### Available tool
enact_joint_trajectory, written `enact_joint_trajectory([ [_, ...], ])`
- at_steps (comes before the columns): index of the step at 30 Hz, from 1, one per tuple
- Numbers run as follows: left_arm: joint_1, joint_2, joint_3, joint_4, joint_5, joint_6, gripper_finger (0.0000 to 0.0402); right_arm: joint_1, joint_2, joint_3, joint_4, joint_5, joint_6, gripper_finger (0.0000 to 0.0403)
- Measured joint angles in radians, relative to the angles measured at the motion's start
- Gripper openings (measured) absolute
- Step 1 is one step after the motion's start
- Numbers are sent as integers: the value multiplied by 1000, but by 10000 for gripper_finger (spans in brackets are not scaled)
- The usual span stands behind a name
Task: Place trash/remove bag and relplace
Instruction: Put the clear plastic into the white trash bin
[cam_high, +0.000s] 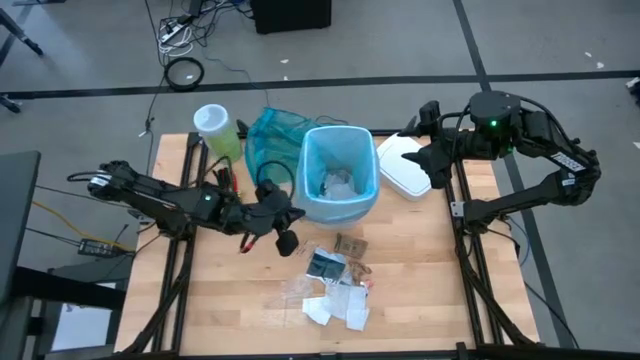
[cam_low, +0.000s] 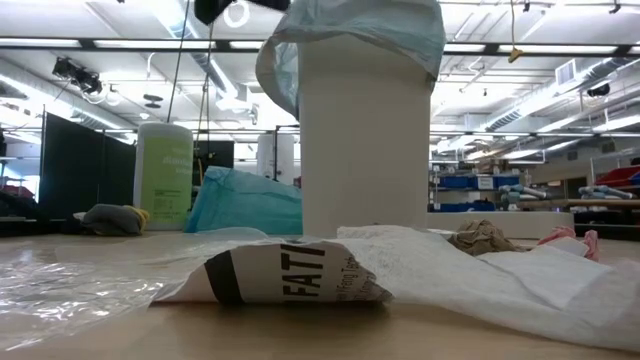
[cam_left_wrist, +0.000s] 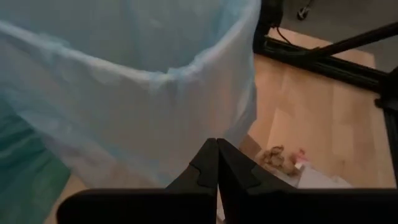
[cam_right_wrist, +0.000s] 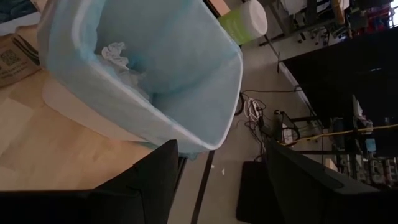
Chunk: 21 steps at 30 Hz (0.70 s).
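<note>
The white bin (cam_high: 340, 175) stands mid-table, lined with the light blue bag (cam_right_wrist: 155, 74), which is folded over its rim (cam_low: 350, 30). Some crumpled trash (cam_right_wrist: 115, 53) lies inside it. More trash (cam_high: 335, 285) is strewn on the table in front: white paper, dark packets, clear plastic (cam_low: 290, 275). My left gripper (cam_left_wrist: 216, 163) is shut and empty. It sits close beside the bin's near-left corner (cam_high: 292, 222), facing the bag's hanging skirt (cam_left_wrist: 155, 124). My right gripper (cam_right_wrist: 217, 168) is open, raised at the bin's right side (cam_high: 428, 160) and looking down into it. My left gripper's shut fingertips (cam_left_wrist: 211, 149) stand right in front of the bag's overhanging skirt on the bin's outer wall. Whether they touch the plastic, I cannot tell.
A darker teal bag (cam_high: 270, 135) lies crumpled to the far left of the bin. A white-lidded wipes canister (cam_high: 215, 130) stands beyond it. A flat white lid (cam_high: 405, 168) rests right of the bin, under my right arm. Bare wood shows at the near left.
</note>
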Motion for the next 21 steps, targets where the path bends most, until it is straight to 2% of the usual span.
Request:
enact_joint_trajectory([
  [13,4,44,-163,130,57,-86,7,0,5,0,-5,0,-6,229],
  [21,0,47,-273,151,70,-162,7,0,5,0,-7,0,-6,229],
])
